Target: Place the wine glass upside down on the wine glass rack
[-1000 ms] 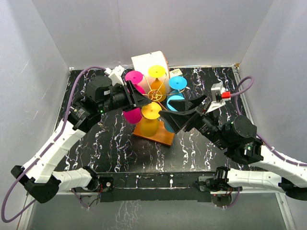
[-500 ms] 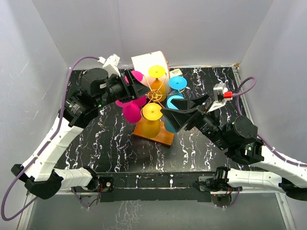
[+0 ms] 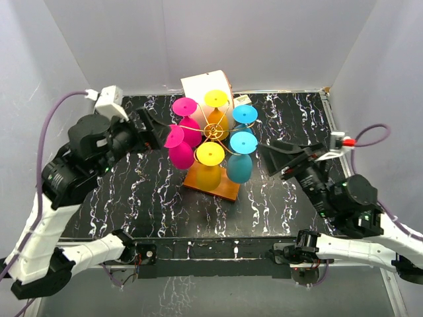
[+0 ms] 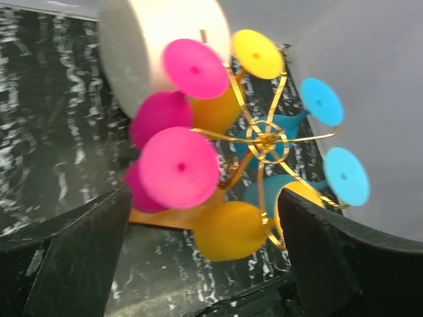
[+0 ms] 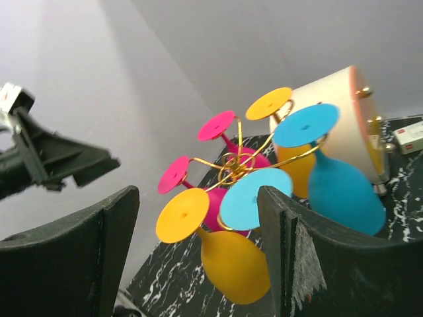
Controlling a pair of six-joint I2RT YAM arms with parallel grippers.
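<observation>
left pincer [image 3: 151, 130]: mine, open, holding nothing, near rack's left side | pink wine glass [image 3: 180, 152]: hanging upside down on wine glass rack [image 3: 215, 130], mid-table [image 3: 132, 198] | right pincer [image 3: 272, 160]: mine, open, holding nothing, right of rack

The left tool [image 4: 205, 198] holds its two black fingers [image 4: 79, 257] spread wide, with nothing gripped between them. Beyond them stands the wine glass rack [image 4: 268, 140], gold wire arms curling out from a central hub. Six glasses hang on it bowl-down: two pink, two yellow, two blue. The nearest pink wine glass [image 4: 178, 167] hangs clear of both fingers. The rack's wooden base [image 4: 165, 218] rests on the black marbled desk [image 4: 46, 119]. A white cylinder box [image 4: 145, 46] sits behind, toward the desk's far edge.
</observation>
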